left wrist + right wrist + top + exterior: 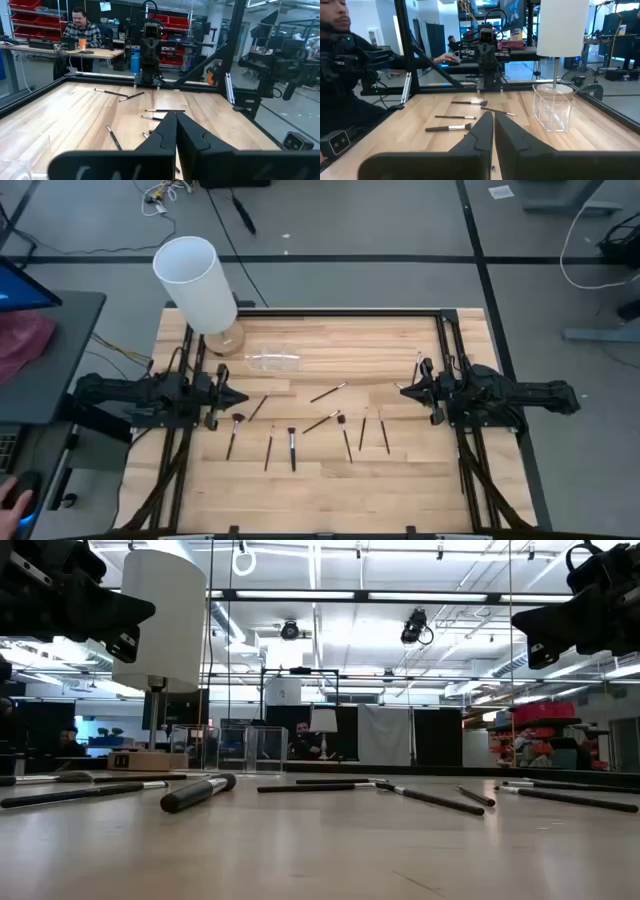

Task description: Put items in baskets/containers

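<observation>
We've got the makeup brushes (291,448) scattered on the table (400,470) just in front of the clear holder (273,361) — none inside it. Left end effector (240,400) and right end effector (404,389) hover either side of that holder, both clenched on nothing.

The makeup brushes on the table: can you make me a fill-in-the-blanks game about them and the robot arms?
1. The makeup brushes lie on the wooden ___.
2. The clear holder has ___ brushes inside it.
3. The left gripper and the right gripper both have their fingers ___.
4. The tall white cylinder stands nearer the ___ arm.

Missing words: table; no; shut; left
</observation>
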